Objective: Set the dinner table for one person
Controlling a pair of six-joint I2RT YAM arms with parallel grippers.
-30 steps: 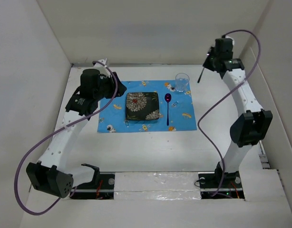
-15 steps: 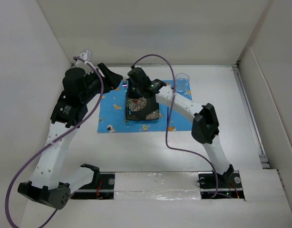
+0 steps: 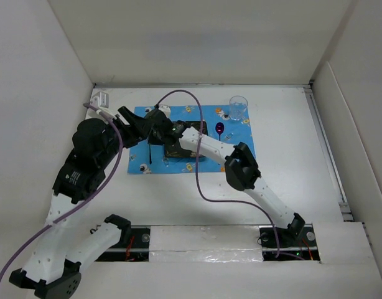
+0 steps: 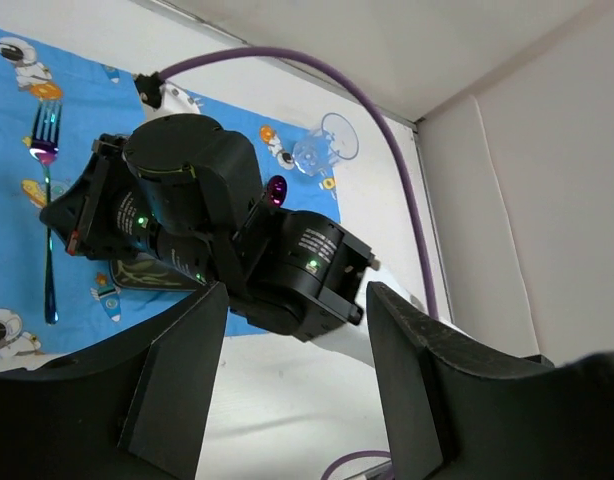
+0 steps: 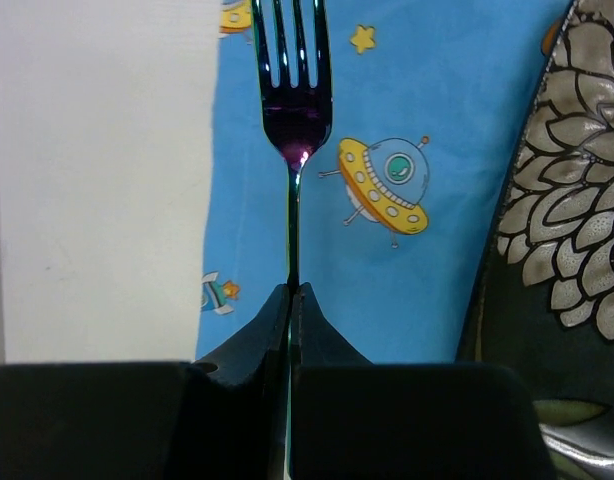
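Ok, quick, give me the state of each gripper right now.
Left gripper: open, nothing between its fingers.
Right gripper: shut on the fork, pinching its handle.

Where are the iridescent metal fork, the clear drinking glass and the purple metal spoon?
Iridescent metal fork [image 5: 295, 118]: right wrist view, base of the tines.
Clear drinking glass [image 3: 239, 107]: top external view, its side wall.
Purple metal spoon [image 3: 219, 128]: top external view, its bowl.

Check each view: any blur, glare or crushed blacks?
Top external: even light, sharp, soft shadows. Left wrist: left fingers dark, slightly soft. Right wrist: fork sharp, glint at its neck; right pincer a pure black silhouette.
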